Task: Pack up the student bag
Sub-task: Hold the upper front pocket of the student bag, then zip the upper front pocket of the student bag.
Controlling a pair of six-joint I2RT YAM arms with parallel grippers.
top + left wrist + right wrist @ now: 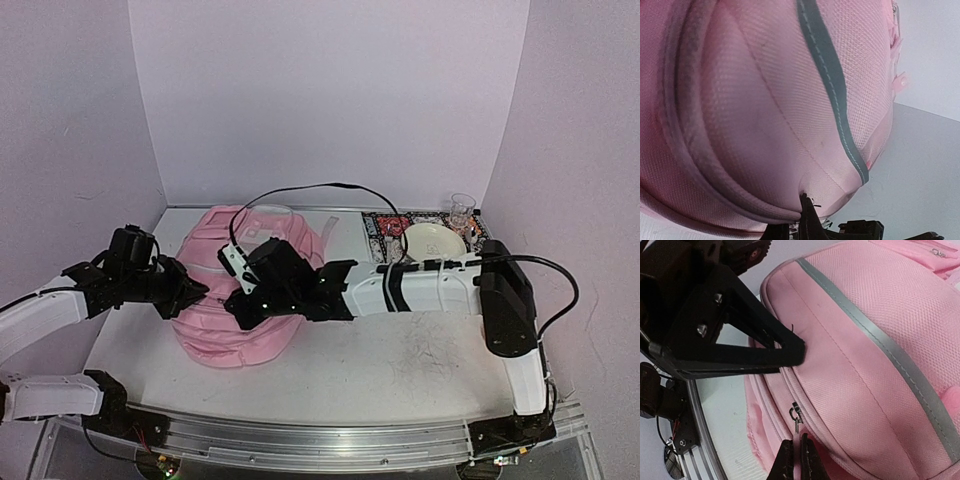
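Pinching zip pull [796, 416] w/ right gripper [796, 452], clamped on its pink tab. Left gripper [805, 212] closed too, tips against bag seam near pull; fabric pinch unclear. student bag [215, 330] flat on table [400, 360], left of centre, long axis far-to-near, between both grippers.
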